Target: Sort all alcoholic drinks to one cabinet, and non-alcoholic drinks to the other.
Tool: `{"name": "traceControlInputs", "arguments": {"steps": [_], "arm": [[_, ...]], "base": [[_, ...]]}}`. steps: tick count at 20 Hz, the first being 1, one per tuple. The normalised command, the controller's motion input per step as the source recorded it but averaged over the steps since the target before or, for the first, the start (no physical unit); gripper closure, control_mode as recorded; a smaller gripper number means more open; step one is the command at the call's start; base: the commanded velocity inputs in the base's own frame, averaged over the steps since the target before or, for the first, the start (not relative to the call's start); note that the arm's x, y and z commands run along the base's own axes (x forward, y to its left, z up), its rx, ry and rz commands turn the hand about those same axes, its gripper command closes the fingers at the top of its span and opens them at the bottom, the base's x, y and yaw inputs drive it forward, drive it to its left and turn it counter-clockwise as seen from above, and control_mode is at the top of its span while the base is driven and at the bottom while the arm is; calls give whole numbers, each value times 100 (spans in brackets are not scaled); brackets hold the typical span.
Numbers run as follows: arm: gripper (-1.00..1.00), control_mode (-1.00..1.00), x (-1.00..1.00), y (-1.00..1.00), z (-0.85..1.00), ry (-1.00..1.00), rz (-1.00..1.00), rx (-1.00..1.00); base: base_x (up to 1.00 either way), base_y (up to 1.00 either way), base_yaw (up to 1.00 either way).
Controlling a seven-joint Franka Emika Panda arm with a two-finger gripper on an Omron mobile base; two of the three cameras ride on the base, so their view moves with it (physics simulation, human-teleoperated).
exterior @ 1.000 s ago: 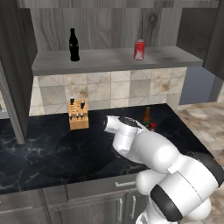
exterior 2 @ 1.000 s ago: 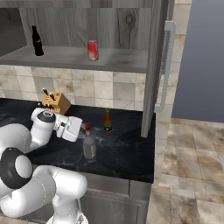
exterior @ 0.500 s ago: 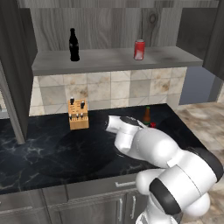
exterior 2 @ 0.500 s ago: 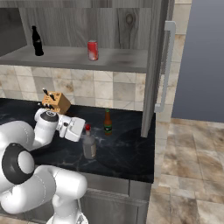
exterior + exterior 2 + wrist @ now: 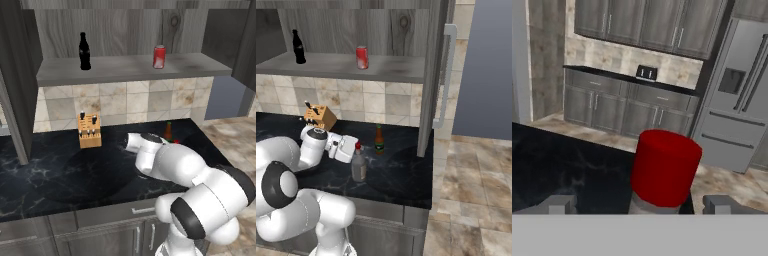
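Gripper (image 5: 639, 202) is spread wide, its fingertips (image 5: 559, 204) flanking the red cap of the clear-grey bottle (image 5: 359, 165) without contact. That bottle stands upright on the black counter (image 5: 401, 175); the slim bottle (image 5: 378, 139) is near, at 1 o'clock. Cola bottle (image 5: 298, 46) and soda can (image 5: 362, 57) stand on the cabinet shelf (image 5: 391, 67).

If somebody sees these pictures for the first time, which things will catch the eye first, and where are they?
The big white robot arm reaches over the black marble counter, its tool open around the red cap of a clear-grey bottle. Beside that stands a slim bottle with a green label. On the open cabinet shelf above stand a black cola bottle and a red soda can, well apart.
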Motion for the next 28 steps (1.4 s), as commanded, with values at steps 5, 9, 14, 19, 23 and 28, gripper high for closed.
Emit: {"name": "traceControlInputs", "arguments": {"steps": [5, 9, 14, 19, 23, 28], "arm": [[100, -100, 0, -5, -6, 0, 0, -3], [100, -100, 0, -1, 0, 0, 0, -4], [100, -100, -19, 0, 37, 0, 0, -1], [100, -100, -38, 0, 76, 0, 4, 0], [100, -100, -40, 0, 80, 0, 13, 0], [100, -100, -38, 0, 76, 0, 22, 1]], "base": [[0, 0, 0], [0, 0, 0], [0, 0, 0], [0, 0, 0], [0, 0, 0], [0, 0, 0]]}}
